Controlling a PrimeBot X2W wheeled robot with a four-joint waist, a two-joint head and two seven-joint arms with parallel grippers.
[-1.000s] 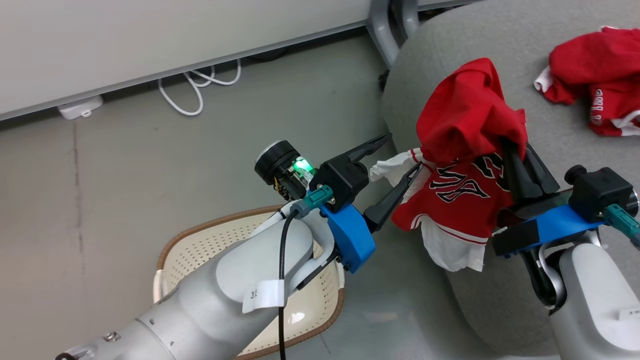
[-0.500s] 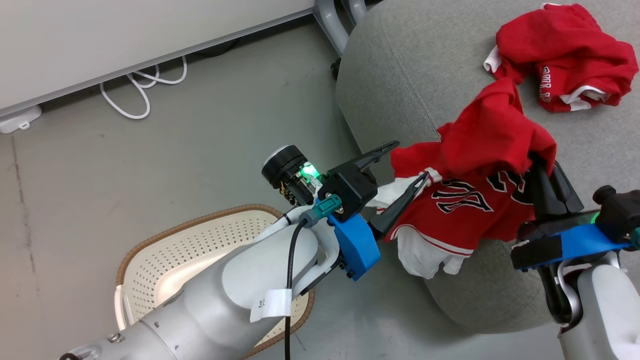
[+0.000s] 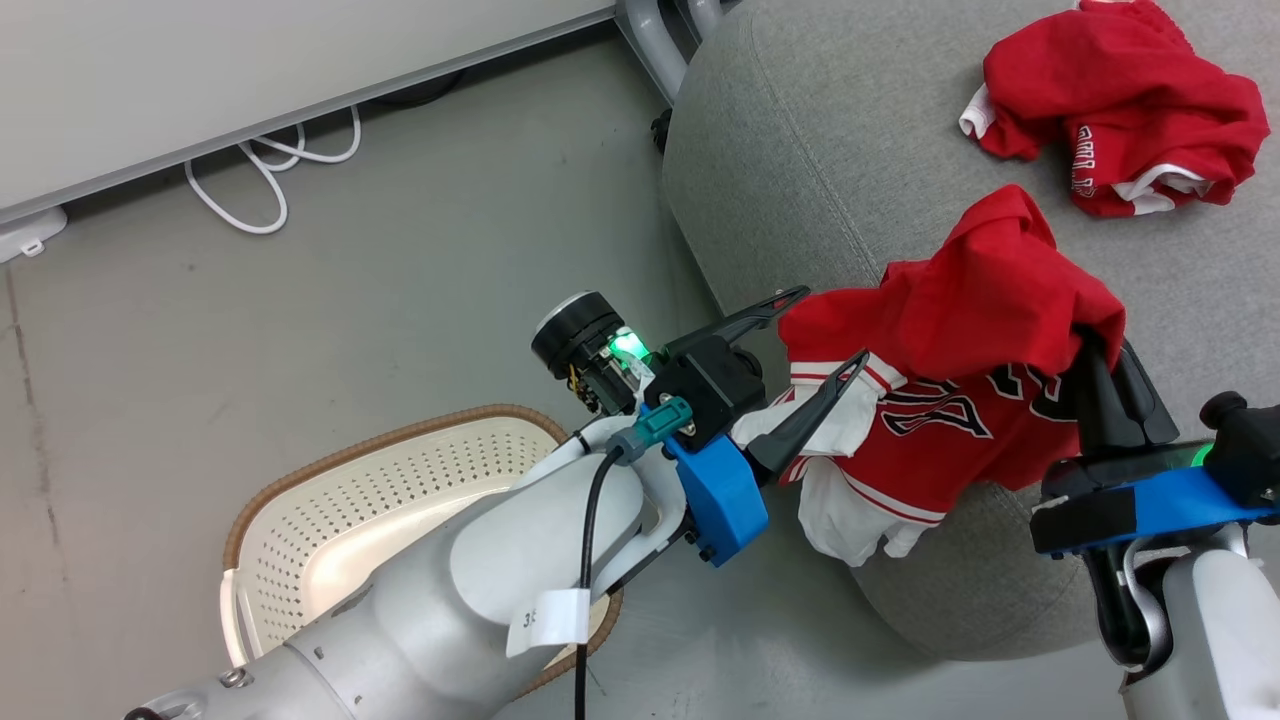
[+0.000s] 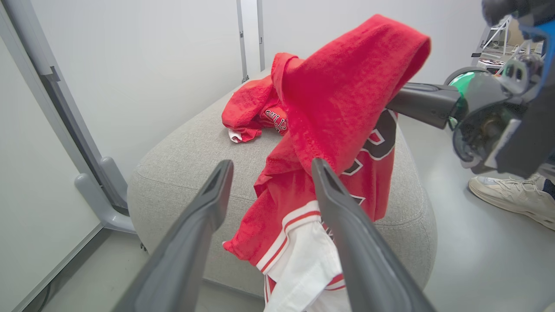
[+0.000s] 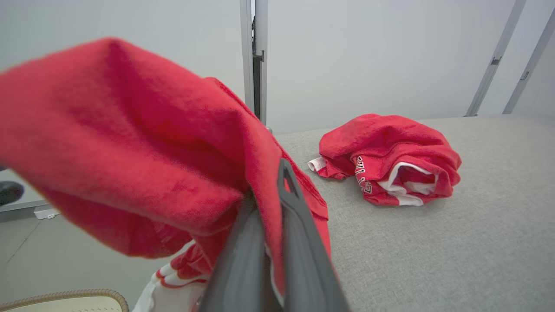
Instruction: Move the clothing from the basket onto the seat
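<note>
My right gripper (image 3: pixel 1100 350) is shut on a red garment with black-white lettering and white lining (image 3: pixel 960 400), which hangs over the near left edge of the grey seat (image 3: pixel 800 150). In the right wrist view the cloth (image 5: pixel 151 143) drapes over the shut gripper (image 5: pixel 269 186). The left gripper (image 3: pixel 833 325) is open beside the garment's white hem, and in its wrist view the hem (image 4: pixel 303 260) hangs between the open fingers. The other red garment (image 3: pixel 1120 130) lies crumpled farther back on the seat. The cream basket (image 3: pixel 400 500) sits on the floor under my left forearm.
A white partition panel (image 3: pixel 250 70) runs along the far side, with a white cable (image 3: pixel 270 180) and a power strip (image 3: pixel 20 235) on the floor below it. Grey panel legs (image 3: pixel 650 40) stand by the seat's corner. A person's shoe (image 4: pixel 511 197) rests on the floor beyond the seat.
The head camera has swung, shifting the whole picture. Relative to the seat, my right gripper has carried the garment farther over the cushion, and the open left gripper has followed alongside the hem.
</note>
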